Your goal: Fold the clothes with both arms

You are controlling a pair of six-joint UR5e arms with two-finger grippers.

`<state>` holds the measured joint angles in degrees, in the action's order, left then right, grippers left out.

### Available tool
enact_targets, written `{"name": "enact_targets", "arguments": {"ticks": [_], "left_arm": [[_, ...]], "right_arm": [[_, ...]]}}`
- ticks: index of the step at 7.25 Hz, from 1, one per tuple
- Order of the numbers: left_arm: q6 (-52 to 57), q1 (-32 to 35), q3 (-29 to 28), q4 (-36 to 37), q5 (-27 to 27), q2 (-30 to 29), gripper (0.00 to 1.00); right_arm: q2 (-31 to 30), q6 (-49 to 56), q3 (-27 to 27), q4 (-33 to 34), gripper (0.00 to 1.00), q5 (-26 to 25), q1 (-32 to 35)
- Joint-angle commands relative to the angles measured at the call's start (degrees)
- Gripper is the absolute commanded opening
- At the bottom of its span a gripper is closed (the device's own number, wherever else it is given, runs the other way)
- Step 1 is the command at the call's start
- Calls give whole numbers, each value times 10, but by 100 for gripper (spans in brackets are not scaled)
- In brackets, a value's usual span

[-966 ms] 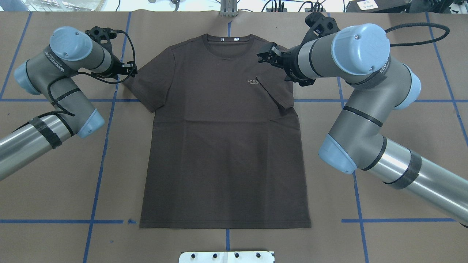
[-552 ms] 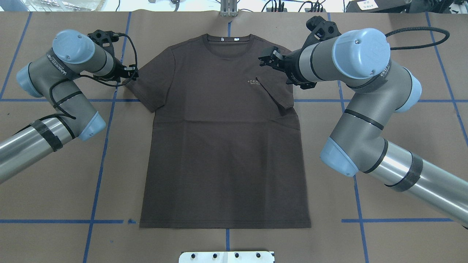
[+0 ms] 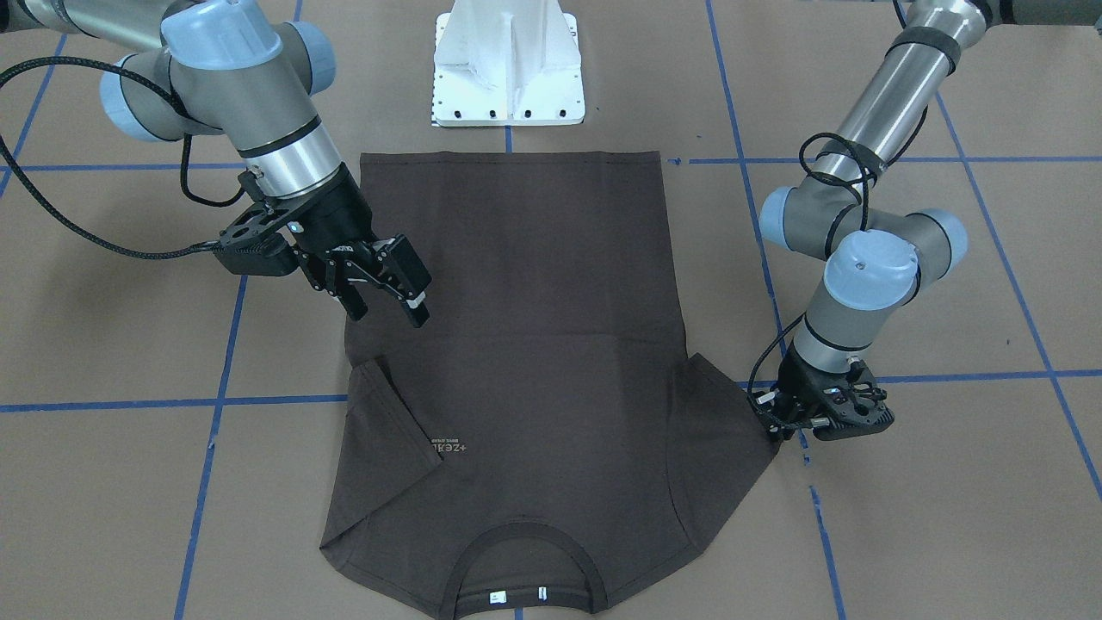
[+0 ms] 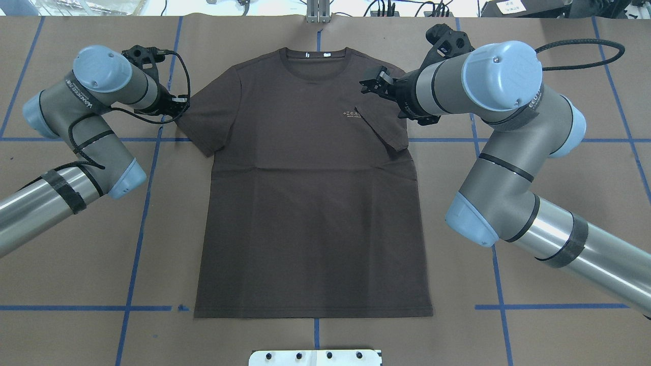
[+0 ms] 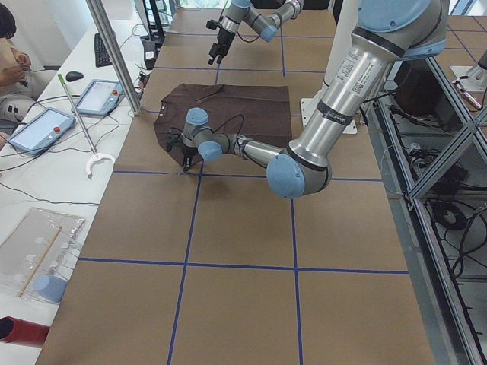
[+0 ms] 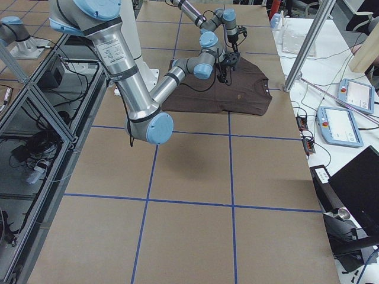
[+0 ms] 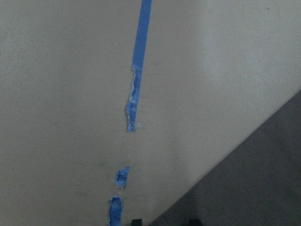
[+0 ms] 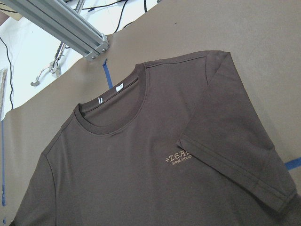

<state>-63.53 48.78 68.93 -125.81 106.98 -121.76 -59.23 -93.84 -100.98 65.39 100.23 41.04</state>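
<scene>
t-shirt (image 4: 310,203) flat, table (image 4: 76,264) seemingly papered, blue tape (image 4: 76,308)

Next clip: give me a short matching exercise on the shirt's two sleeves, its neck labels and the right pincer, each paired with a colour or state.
Things:
1. sleeve on the robot's right
2. sleeve on the robot's left
3. right pincer
4. neck labels

Colours and states:
A. white
B. open
C. spread out flat
D. folded inward

Pairs: 1-D, 2-C, 3-B, 4-A
</scene>
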Motion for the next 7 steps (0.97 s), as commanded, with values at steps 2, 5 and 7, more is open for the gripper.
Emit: {"name": "enact_targets", "arguments": {"ticks": [2,5,7], "left_arm": [[3,-1,47,32,27,-1,0],[-60,-31,89,90,46,-47,0],[-115,-50,-14,83,42,-134,0]], "right_arm": [[-4,0,-1,0,100,-15,-7],[-32,3,-28,-1,100,-14,-7],[-34,2,-26,-1,100,-15,-10]]}}
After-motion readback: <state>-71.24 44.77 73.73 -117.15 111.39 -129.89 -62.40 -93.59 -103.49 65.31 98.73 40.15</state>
